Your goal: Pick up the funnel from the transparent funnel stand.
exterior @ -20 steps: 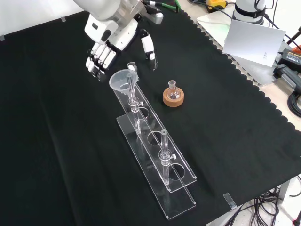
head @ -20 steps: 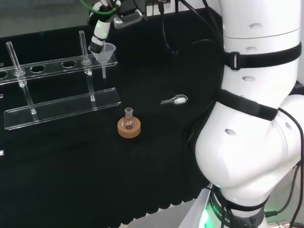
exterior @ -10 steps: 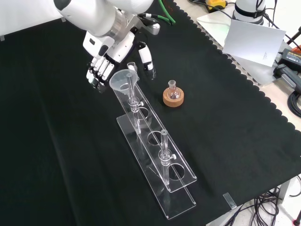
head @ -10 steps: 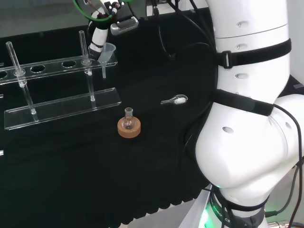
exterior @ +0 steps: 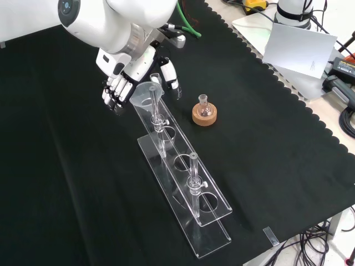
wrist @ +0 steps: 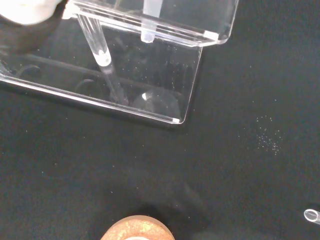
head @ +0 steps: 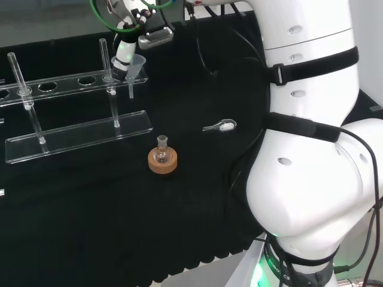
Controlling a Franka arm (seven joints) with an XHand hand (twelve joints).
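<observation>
The clear funnel (exterior: 143,94) sits in the end hole of the transparent stand (exterior: 213,208), with its stem hanging below the top bar. In the front view the hand (exterior: 123,83) hovers just behind the funnel's bowl, its fingers to the bowl's left and its thumb (exterior: 170,78) to the right, relaxed and not closed on it. From the head view the hand (head: 124,52) comes down on the funnel (head: 136,67) at the right end of the stand (head: 66,79). The wrist view looks down past the funnel's stem (wrist: 148,22) at the stand's base (wrist: 165,100).
A small round flask on a cork ring (exterior: 204,114) stands right of the stand in the front view, and in the head view the flask (head: 162,160) sits nearer than the stand. A small clear scoop (head: 220,126) lies on the cloth. Upright rods (exterior: 193,166) rise from the stand.
The hand has come down and closer to the funnel, so fingers and thumb now flank its bowl. The funnel, stand and flask have not moved.
</observation>
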